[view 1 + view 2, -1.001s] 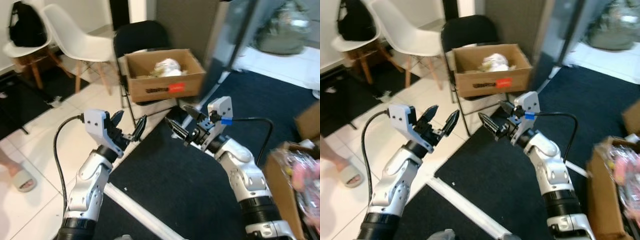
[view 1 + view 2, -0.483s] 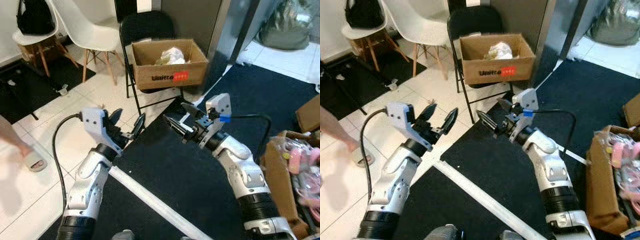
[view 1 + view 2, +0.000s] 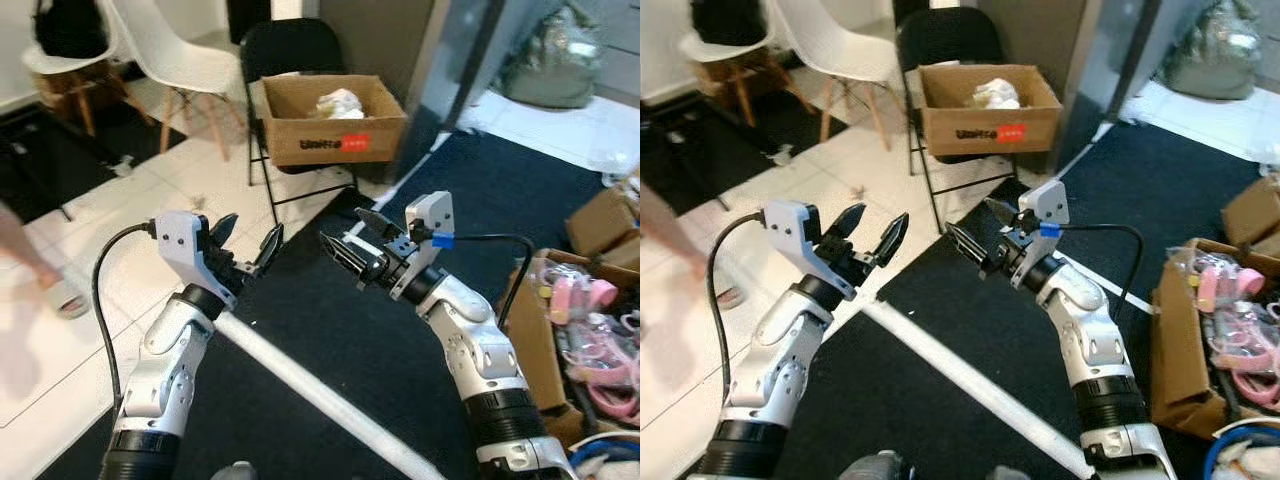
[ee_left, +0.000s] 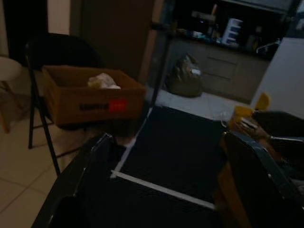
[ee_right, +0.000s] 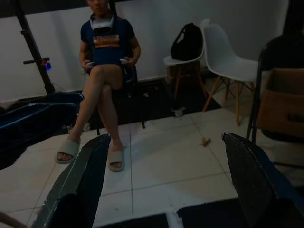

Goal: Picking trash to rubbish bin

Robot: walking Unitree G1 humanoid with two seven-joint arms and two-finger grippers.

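1. Left gripper (image 3: 246,243) raised over the floor, fingers spread, holding nothing.
2. Right gripper (image 3: 352,243) raised beside it over the dark carpet (image 3: 340,330), fingers also apart, nothing held.
3. Cardboard box (image 3: 333,135) with crumpled trash (image 3: 335,101) sits on a black chair (image 3: 290,50) ahead.
4. Small scrap (image 5: 205,141) on the white tiles.

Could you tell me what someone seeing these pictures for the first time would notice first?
Most striking are the two silver arms raised in front, the left gripper and right gripper both open and empty above the dark carpet. Beyond them a cardboard box holding crumpled white trash sits on a black folding chair. In the right wrist view a person sits against the wall.
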